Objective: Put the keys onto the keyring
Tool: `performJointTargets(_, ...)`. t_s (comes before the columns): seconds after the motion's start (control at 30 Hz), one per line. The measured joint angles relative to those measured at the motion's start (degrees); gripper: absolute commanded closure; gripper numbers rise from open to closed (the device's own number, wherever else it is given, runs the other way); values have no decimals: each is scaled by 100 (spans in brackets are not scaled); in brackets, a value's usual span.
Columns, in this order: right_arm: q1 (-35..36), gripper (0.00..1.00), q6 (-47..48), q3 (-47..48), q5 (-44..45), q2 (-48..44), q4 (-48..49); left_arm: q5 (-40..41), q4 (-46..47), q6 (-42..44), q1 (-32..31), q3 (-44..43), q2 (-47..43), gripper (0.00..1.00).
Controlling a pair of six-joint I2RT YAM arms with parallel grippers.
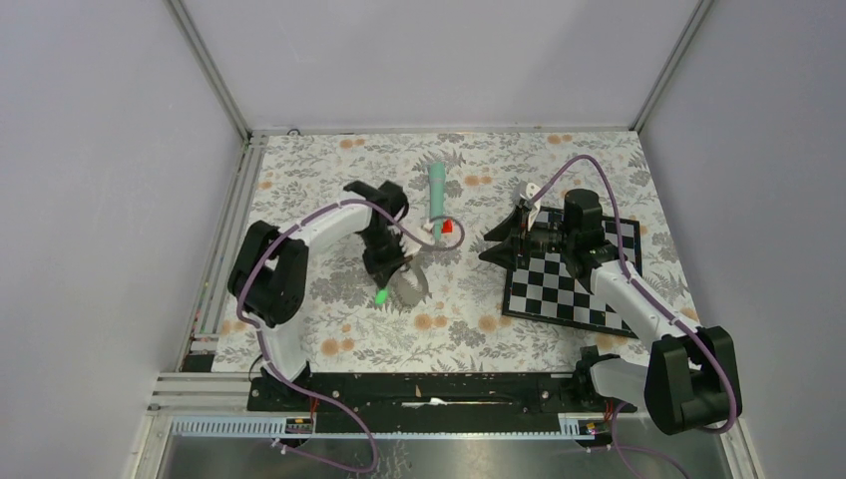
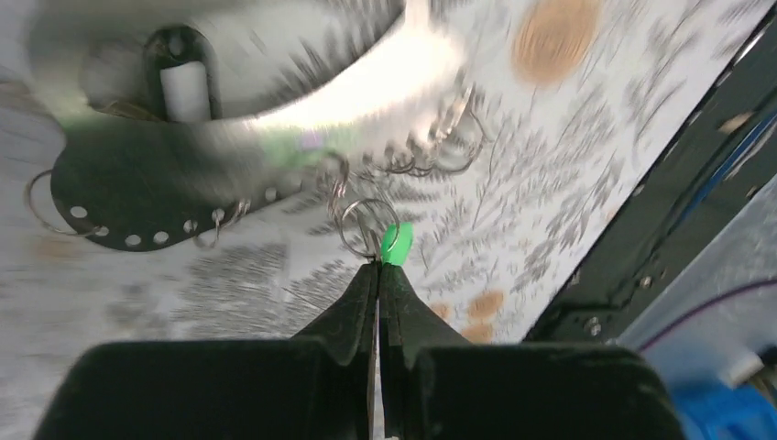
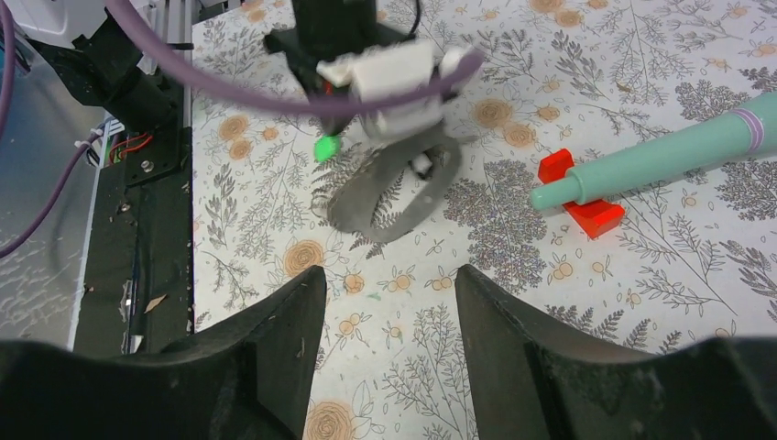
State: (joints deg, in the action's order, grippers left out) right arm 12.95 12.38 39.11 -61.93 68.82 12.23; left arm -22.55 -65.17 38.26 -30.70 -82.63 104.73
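Left gripper [image 2: 377,275] has its jaws pressed together. At their tip sits the green-headed key [image 2: 397,243], which it appears to pinch beside a small wire ring, though blur in the wrist view hides the exact contact. Just beyond the key is the keyring [image 2: 137,192], a grey strap loop with a row of punched holes and thin wire rings along its edge. It hangs above the floral table cover [image 1: 319,180] near the table's middle. Right gripper [image 3: 389,275] hangs with its jaws spread apart, holding nothing, over the left edge of the chessboard [image 1: 569,289] and well apart from the keyring. Behind the loop, a teal stick [image 1: 437,190] lies on its red base [image 1: 447,228].
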Motion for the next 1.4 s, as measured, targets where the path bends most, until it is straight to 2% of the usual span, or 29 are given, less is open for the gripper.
performJointTargets(0.07,-4,39,31,0,2,0,-9,219,22,59,17,669,17,100)
performJointTargets(0.2,-22,38,90,0,24,-20,-31,601,-168,170,149,1224,-208,100)
performJointTargets(0.43,-33,38,140,-2,90,-59,-37,1196,-74,271,236,1587,-105,99)
performJointTargets(0.73,-37,38,175,-7,101,-125,-37,1231,20,199,264,1552,70,70)
performJointTargets(0.87,-37,37,188,-9,101,-127,-37,1207,48,153,264,1327,90,46)
performJointTargets(0.97,-37,37,199,-9,101,-129,-37,1207,59,127,264,1123,87,40)
performJointTargets(1.17,-37,37,199,-9,101,-127,-42,890,114,133,256,719,63,40)
performJointTargets(1.4,-153,37,258,66,101,-129,-356,754,758,72,-50,741,57,42)
